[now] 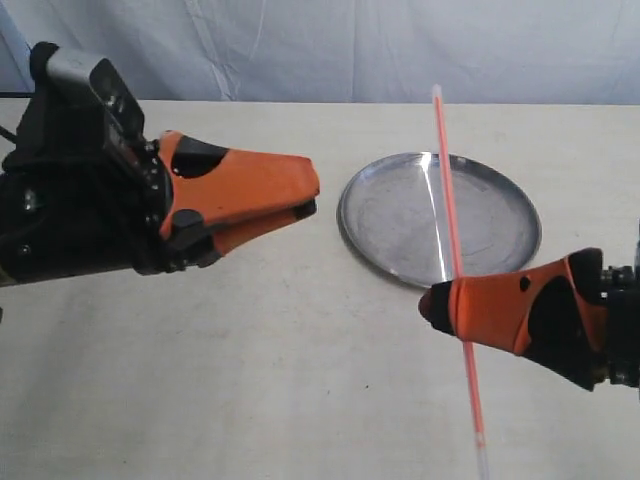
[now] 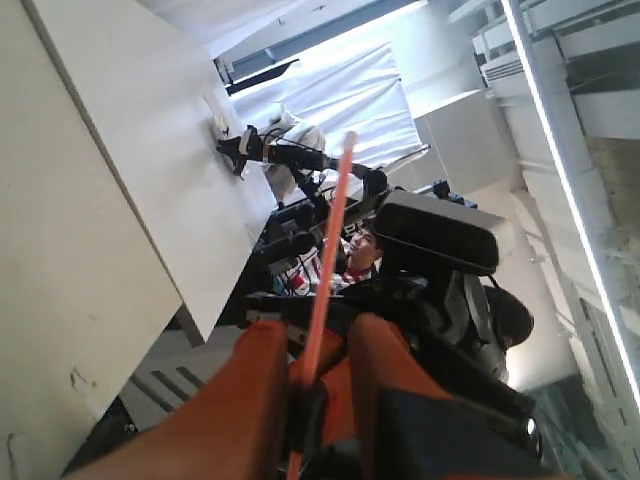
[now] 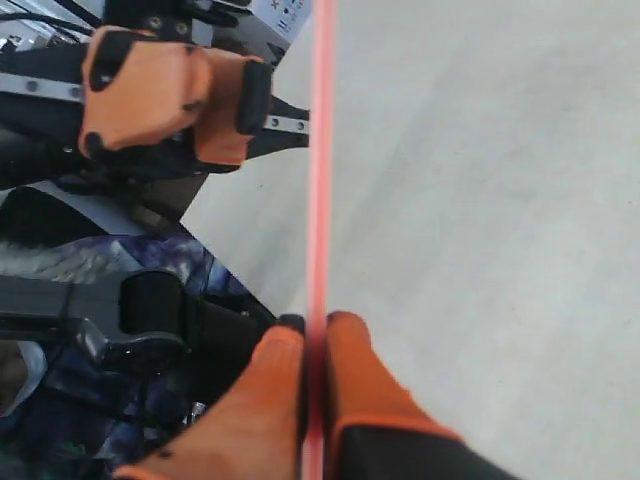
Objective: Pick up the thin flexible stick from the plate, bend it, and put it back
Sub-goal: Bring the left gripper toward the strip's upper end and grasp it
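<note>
The thin orange-red stick (image 1: 448, 200) stands nearly upright and straight, raised off the silver plate (image 1: 500, 215), with its paler tip near the table's front edge. My right gripper (image 1: 432, 300) is shut on the stick's lower part, just in front of the plate. In the right wrist view the stick (image 3: 320, 150) runs out from between the closed fingers (image 3: 350, 370). My left gripper (image 1: 308, 197) hovers left of the plate, jaws slightly open and empty, well apart from the stick. Its wrist view shows the stick (image 2: 335, 220) beyond the gap between its fingers (image 2: 245, 390).
The pale table (image 1: 250, 380) spreads around the plate, with a blue-grey cloth backdrop (image 1: 350, 45) behind it. The left arm's black body (image 1: 70, 190) fills the left side. In the right wrist view the left gripper (image 3: 170, 95) faces me past the table edge.
</note>
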You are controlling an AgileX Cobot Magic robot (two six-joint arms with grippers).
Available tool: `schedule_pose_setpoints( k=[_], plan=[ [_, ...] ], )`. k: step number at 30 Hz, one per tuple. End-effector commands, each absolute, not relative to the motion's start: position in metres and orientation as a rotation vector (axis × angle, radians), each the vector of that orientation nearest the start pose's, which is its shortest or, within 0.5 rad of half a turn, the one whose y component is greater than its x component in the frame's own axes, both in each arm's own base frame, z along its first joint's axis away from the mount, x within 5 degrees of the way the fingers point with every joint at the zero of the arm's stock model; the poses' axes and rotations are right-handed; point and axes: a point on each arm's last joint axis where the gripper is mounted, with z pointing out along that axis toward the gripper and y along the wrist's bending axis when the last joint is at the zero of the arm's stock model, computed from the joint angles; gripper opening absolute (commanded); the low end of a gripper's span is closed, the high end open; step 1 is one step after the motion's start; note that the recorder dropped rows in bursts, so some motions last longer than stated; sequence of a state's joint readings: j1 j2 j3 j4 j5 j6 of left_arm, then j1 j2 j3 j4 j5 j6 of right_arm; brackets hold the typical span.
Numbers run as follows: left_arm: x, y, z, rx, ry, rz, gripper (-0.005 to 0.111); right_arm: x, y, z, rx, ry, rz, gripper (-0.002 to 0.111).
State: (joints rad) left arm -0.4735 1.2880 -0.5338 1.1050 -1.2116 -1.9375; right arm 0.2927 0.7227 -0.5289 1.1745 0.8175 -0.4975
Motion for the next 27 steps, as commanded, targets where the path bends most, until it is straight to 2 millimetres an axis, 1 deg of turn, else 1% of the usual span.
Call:
schedule_pose_setpoints(
  k=[1,4,7,9,11,13,14,16,17,19,23,26,27],
  plan=[
    [0.159,-0.185,0.291,0.430,1.767,-1.988,0.024,0.115,0.097,0.289,-0.239,2.225,1.208,-0.001],
    [0.162,-0.193,0.297,0.523,1.787,-1.881,0.024,0.121,0.099,0.285,-0.275,2.241,1.183,-0.001],
    [0.170,-0.194,0.296,0.477,1.827,-1.788,0.024,0.123,0.098,0.285,-0.303,2.214,1.143,-0.001],
    [0.172,-0.194,0.294,0.482,1.838,-1.735,0.028,0.124,0.097,0.285,-0.302,2.198,1.122,-0.001],
    [0.176,-0.193,0.292,0.429,1.859,-1.700,0.041,0.125,0.097,0.286,-0.333,2.175,1.108,-0.001],
    [0.183,-0.194,0.290,0.350,1.865,-1.715,0.059,0.126,0.099,0.284,-0.377,2.184,1.115,-0.001],
    [0.183,-0.196,0.289,0.353,1.869,-1.725,0.062,0.126,0.100,0.282,-0.380,2.198,1.124,-0.001],
    [0.179,-0.207,0.280,0.371,1.906,-1.757,0.062,0.129,0.103,0.280,-0.406,2.202,1.162,-0.001],
    [0.175,-0.216,0.272,0.387,1.943,-1.779,0.062,0.132,0.106,0.280,-0.406,2.178,1.191,-0.001],
    [0.172,-0.227,0.262,0.404,1.989,-1.806,0.062,0.135,0.108,0.280,-0.376,2.175,1.237,-0.001],
    [0.175,-0.232,0.261,0.392,1.992,-1.814,0.060,0.137,0.108,0.273,-0.418,2.220,1.211,-0.001],
    [0.180,-0.234,0.269,0.390,1.942,-1.800,0.047,0.136,0.109,0.273,-0.437,2.218,1.217,-0.001],
    [0.181,-0.235,0.273,0.411,1.918,-1.791,0.041,0.136,0.109,0.273,-0.447,2.214,1.212,-0.001]
  ],
)
